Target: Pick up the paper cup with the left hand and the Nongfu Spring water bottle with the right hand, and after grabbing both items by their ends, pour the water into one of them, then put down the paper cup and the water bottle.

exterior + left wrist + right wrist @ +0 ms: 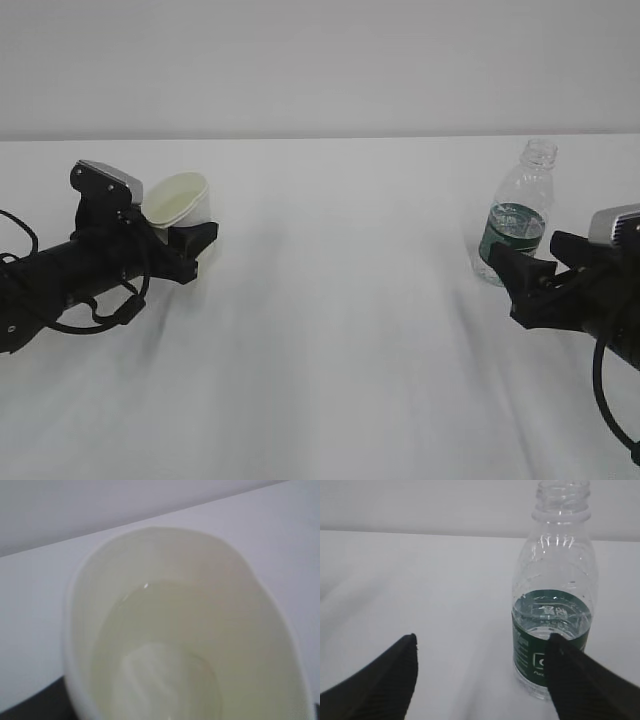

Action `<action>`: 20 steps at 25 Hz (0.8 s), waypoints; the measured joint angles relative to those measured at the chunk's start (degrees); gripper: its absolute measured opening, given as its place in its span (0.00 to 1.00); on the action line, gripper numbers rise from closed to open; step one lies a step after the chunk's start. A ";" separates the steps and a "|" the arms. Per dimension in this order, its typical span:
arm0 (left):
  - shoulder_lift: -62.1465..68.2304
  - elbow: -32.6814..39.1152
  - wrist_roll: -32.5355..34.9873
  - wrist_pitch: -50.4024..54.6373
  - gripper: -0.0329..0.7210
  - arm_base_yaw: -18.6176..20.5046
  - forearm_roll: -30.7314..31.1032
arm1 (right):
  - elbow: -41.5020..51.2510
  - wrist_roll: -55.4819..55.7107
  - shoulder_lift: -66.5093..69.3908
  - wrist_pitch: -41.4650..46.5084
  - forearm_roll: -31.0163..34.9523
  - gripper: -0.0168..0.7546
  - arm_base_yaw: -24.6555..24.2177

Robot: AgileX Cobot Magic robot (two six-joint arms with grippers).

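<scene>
Paper cup [180, 199]: far left of the table, tilted with its mouth toward the camera, sitting between the fingers of the left hand [185, 235]. The fingers stand partly apart, closed on the cup's lower body. In the left wrist view the cup [185, 625] fills the frame; the cream interior holds a shallow pool of water [165, 660], clear, lying toward the low side.

Nongfu Spring water bottle [516, 212]: upright on the table at far right, uncapped, dark green label around its lower half. Water level sits about at the label's top edge in the right wrist view [552, 617]; the upper ribbed part is clear and empty.

Right hand [525, 272]: fingers spread wide, holding nothing. The bottle [552, 595] stands just beyond one fingertip [565, 665]; contact cannot be told. The other finger [395, 675] is well apart to the left.

Table [340, 340]: plain white, unmarked, soft shadows. Wall behind [320, 60]: pale grey, bare.
</scene>
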 joint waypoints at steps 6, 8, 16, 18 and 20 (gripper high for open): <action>0.00 0.93 0.00 -0.68 0.60 0.00 -0.13 | 0.00 0.29 0.00 0.00 0.00 0.78 0.00; 0.00 0.96 0.00 -0.68 0.60 0.00 -0.13 | 0.00 0.29 0.00 0.00 0.00 0.78 0.00; 0.00 1.60 0.00 -0.90 0.60 0.00 -0.13 | 0.00 0.29 0.00 0.00 0.00 0.78 0.00; 0.00 2.68 0.00 -1.34 0.60 0.00 -0.13 | 0.00 0.29 0.00 0.00 -0.11 0.78 0.00; 0.00 3.73 0.04 -2.63 0.60 0.00 -0.34 | 0.00 0.29 0.00 0.00 -0.23 0.78 0.00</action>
